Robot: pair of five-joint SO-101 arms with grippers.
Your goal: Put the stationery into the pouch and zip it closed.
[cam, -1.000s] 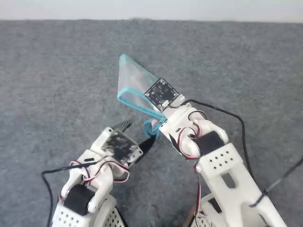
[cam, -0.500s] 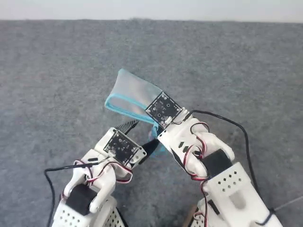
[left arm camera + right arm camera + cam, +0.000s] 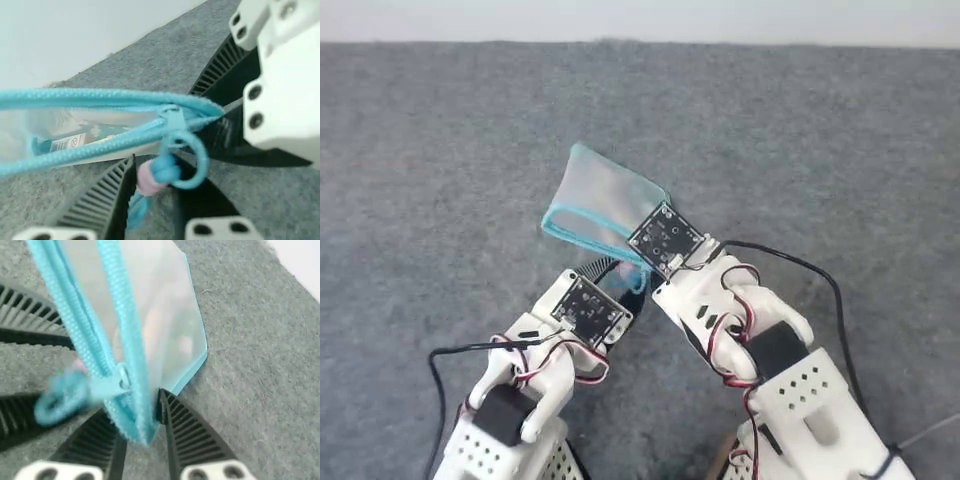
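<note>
The pouch [image 3: 603, 198], clear with a light blue zip band, is seen near the middle of the grey, carpet-like tabletop [image 3: 430, 150], just ahead of both arms. Its near end is raised and gripped, while its far corner points away from the arms. Whether the far end rests on the tabletop cannot be told. The right pincer [image 3: 142, 416] is clamped on the near end of the pouch, at the end of the zip band, with one ribbed black finger on each side of the material. The zip slider [image 3: 171, 113] is found close to that gripped end. From it the two blue zip tapes run apart, so the mouth is seen open along most of its length. Stationery [image 3: 70, 143], including a piece with a small printed label, is seen through the clear wall, lying inside the pouch. A blue pull cord [image 3: 192, 162] with a pink bead hangs from the slider. The left pincer [image 3: 156, 176] is placed around this cord, its fingers standing apart on either side of it and not visibly pressed together.
</note>
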